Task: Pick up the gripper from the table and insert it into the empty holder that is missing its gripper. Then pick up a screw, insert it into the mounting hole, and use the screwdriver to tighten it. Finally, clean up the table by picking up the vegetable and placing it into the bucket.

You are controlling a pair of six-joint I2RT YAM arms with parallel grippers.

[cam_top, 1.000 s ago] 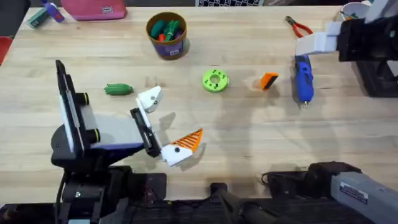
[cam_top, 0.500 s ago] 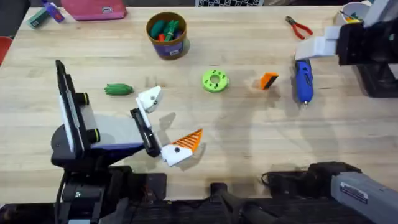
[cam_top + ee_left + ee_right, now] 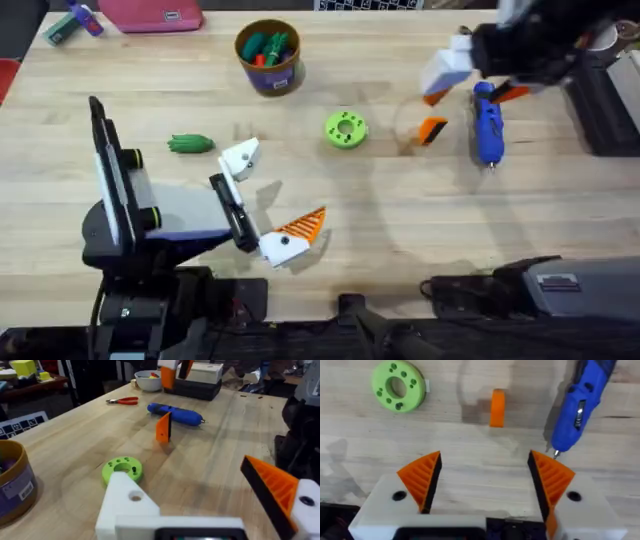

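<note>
The loose orange gripper (image 3: 432, 130) (image 3: 497, 407) (image 3: 163, 426) stands on the table between the lime disc and the blue screwdriver (image 3: 487, 125) (image 3: 580, 405) (image 3: 175, 413). My right gripper (image 3: 478, 85) (image 3: 485, 477) hovers open just behind it, both orange pads (image 3: 422, 480) showing. My left gripper (image 3: 272, 195) (image 3: 200, 485) is open near the table's front. One of its tips is the plain white holder (image 3: 240, 157) (image 3: 127, 505); the other carries an orange wedge (image 3: 305, 228). The dark green vegetable (image 3: 190, 144) lies left of the holder. The tan bucket (image 3: 268, 55) stands at the back.
A lime green disc with holes (image 3: 346, 130) (image 3: 397, 391) (image 3: 122, 469) lies mid-table. Red-handled pliers (image 3: 122, 401) and a white bowl (image 3: 147, 380) sit at the far right. A pink case (image 3: 150, 14) lies at the back left. A black box (image 3: 605, 110) stands by the right edge.
My right arm has swung left from the table's right edge, so its open gripper now hangs over the screwdriver's rear end near the loose orange gripper. The left arm has not moved.
</note>
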